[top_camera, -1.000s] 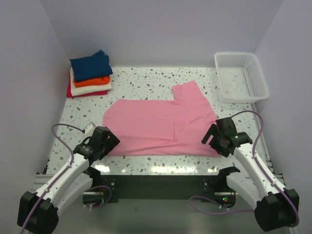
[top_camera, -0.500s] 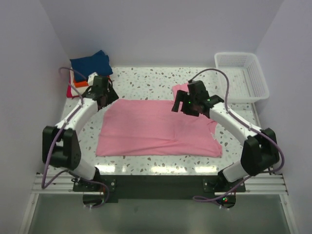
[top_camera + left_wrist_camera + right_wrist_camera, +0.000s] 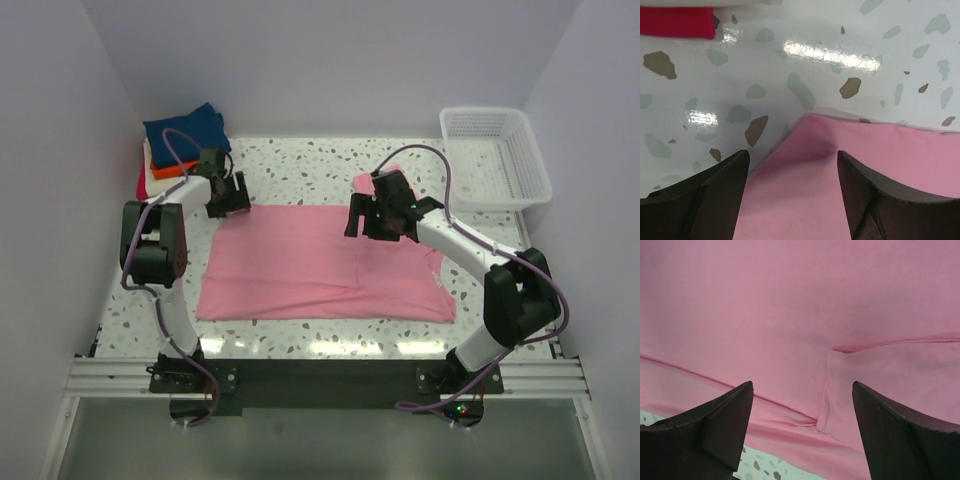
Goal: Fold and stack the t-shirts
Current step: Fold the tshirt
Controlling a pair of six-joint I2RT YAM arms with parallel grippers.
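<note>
From the top, the pink t-shirt (image 3: 320, 262) lies flat mid-table, its long axis running left to right, 1 sleeve poking toward the upper right; the folded t-shirts (image 3: 185, 150) sit stacked at upper left. The left gripper (image 3: 229, 196) hangs at the shirt's upper-left corner and the right gripper (image 3: 378, 220) over its upper edge by that sleeve, so each arm is nearest its own far corner. In the left wrist view the jaws stand apart, empty, the pink corner lying just ahead between the fingers (image 3: 715, 190). In the right wrist view the jaws are likewise apart and empty above pink cloth, a sleeve edge between them
</note>
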